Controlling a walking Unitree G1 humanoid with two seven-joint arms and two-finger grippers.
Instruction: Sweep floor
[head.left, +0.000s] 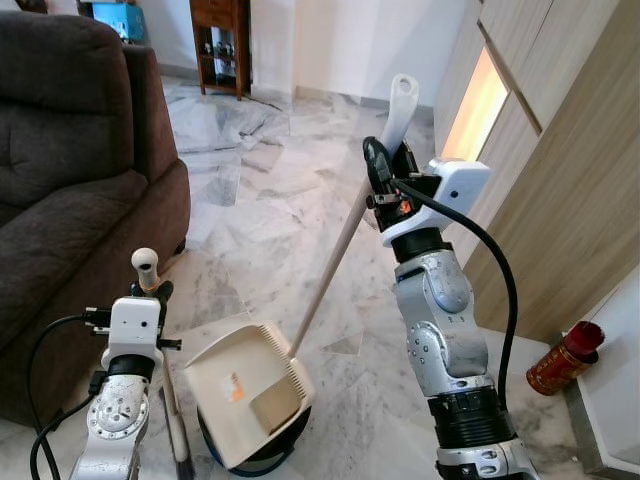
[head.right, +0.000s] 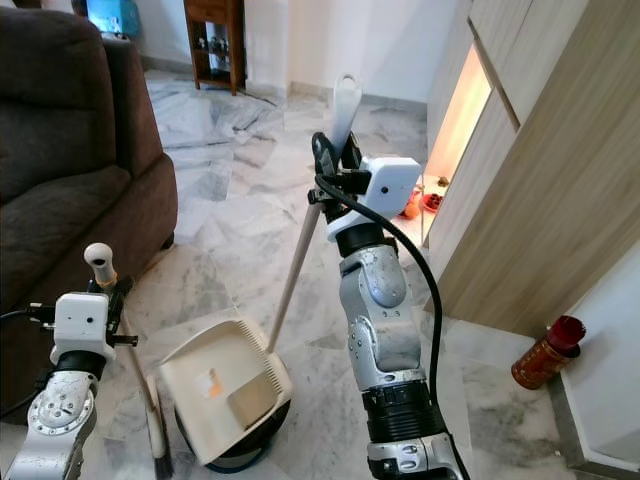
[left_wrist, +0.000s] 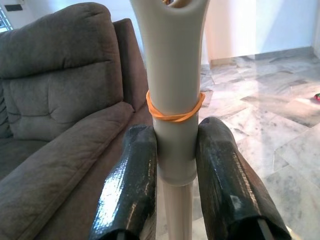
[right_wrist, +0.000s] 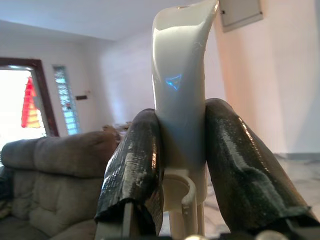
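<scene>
your left gripper (left_wrist: 175, 165) clamps the broom handle (left_wrist: 172, 90), near left by the sofa (head.left: 60, 180) | your right gripper (right_wrist: 182, 150) grips the dustpan handle (head.left: 345, 230) | dustpan (head.left: 245, 385) tilted over a black bin, near centre

A brown sofa (head.left: 70, 190) stands on the marble floor (head.left: 260, 200); wooden cabinet doors (head.left: 560, 190) on the right, a dark wooden shelf (head.left: 222, 40) far behind.

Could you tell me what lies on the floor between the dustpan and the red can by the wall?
Only bare marble floor, crossed by the right arm, between dustpan and red can; left eye view.
</scene>
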